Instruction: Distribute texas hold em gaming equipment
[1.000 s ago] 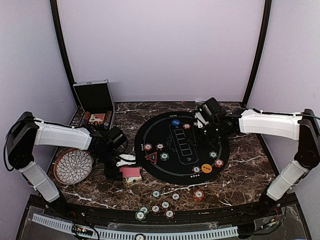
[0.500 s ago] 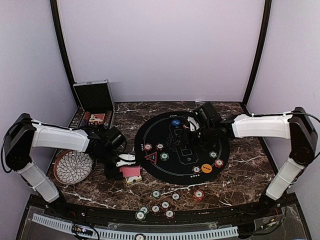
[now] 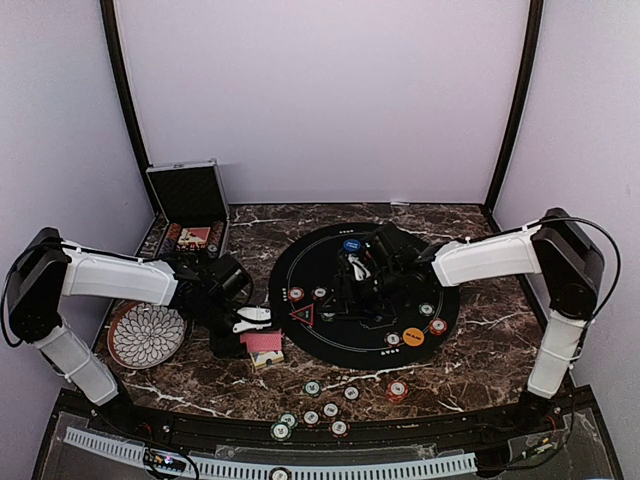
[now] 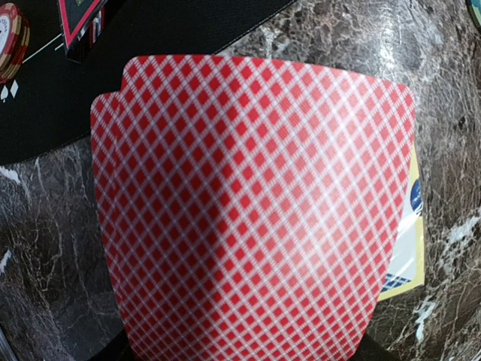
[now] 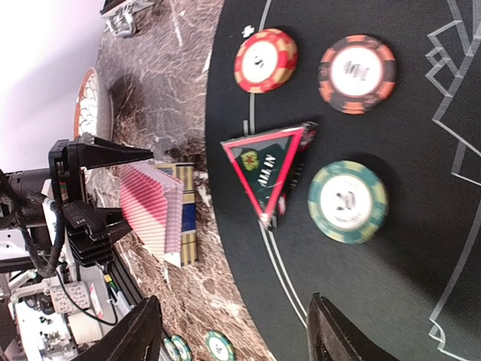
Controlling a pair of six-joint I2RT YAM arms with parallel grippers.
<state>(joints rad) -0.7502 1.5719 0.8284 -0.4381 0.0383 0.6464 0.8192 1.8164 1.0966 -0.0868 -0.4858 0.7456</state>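
In the left wrist view the card (image 4: 252,210) fills a little over half of the picture. Its lower edge is cut off at the bottom. The left fingers (image 3: 252,319) that pinch it are almost fully hidden behind it. Of the box (image 4: 409,256) under the card, only a strip shows at the right side. Ahead of these fingers, a chip (image 4: 10,43) and the red triangle (image 4: 79,19) are cut by the picture's edge. Of the right fingers (image 5: 139,335), only the tips show; the rest is cut off below.

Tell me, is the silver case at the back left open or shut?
Open: the silver case has its lid standing upright, contents showing inside.
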